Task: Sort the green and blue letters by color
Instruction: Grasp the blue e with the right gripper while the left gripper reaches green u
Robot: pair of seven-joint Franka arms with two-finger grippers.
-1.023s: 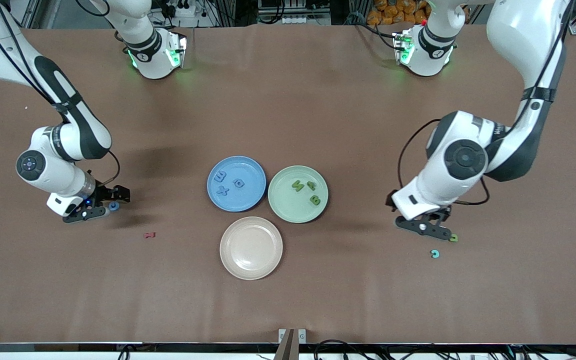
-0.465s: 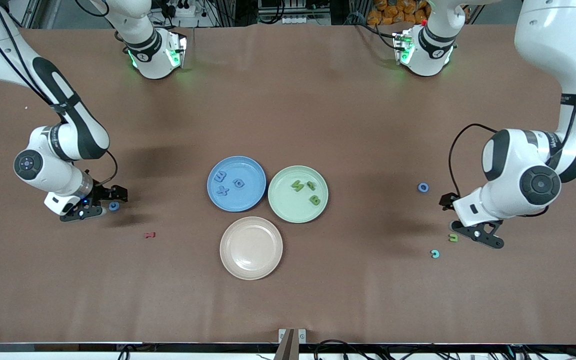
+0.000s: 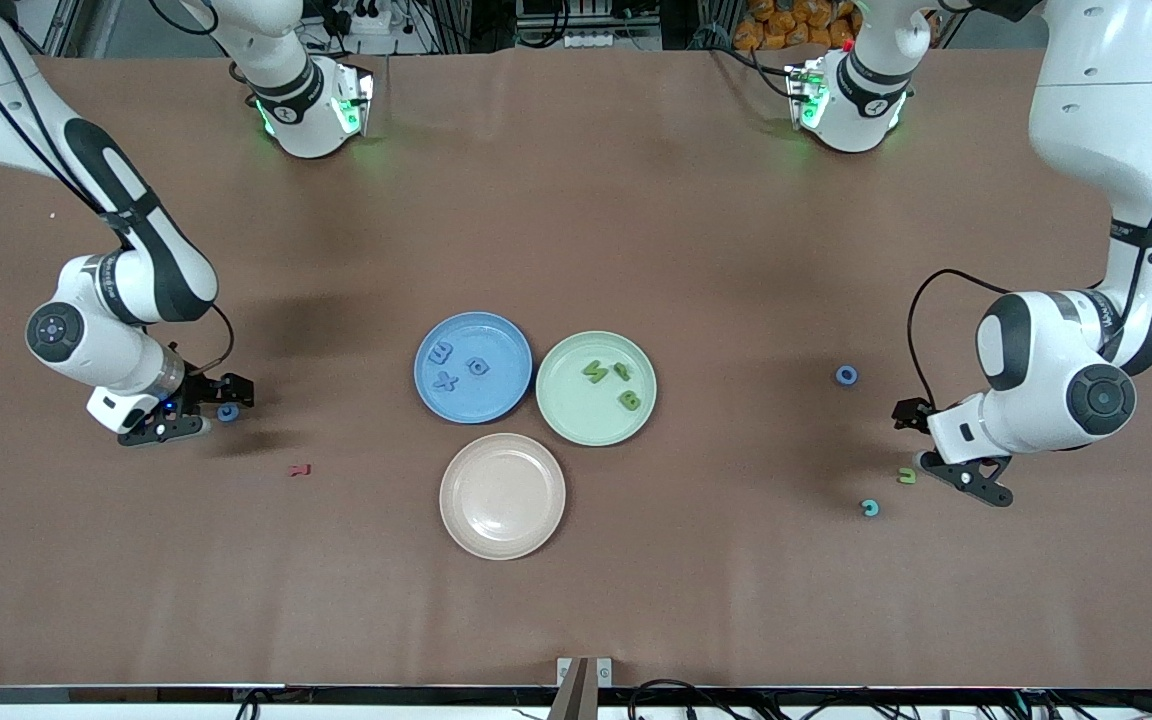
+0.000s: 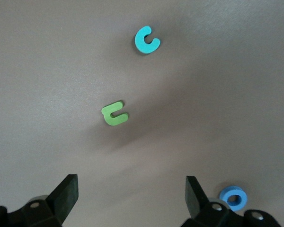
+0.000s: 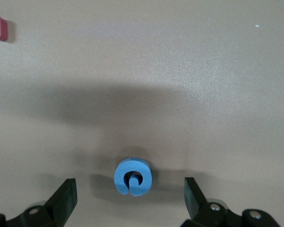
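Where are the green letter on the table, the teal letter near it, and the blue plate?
Green letter (image 4: 115, 113), left wrist view, on the middle of the shape.
Teal letter (image 4: 146, 40), left wrist view, on its curved body.
Blue plate (image 3: 499, 342), front view, on a bare part near its rim.

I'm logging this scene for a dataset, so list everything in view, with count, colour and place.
blue plate: one, blue, mid-table, beside the green plate.
blue letters on it: three, blue.
green plate: one, pale green, beside the blue plate, toward the left arm's end.
green letters on it: three, olive green.
beige plate: one, beige, nearer the front camera than both, nothing on it.
loose blue ring letters: two, one under the right tool, one near the left arm.
loose green letter: one, green, by the left tool.
teal letter: one, teal, near the green letter.
red letter: one, dark red, on the table.
right tool: open.
left tool: open.
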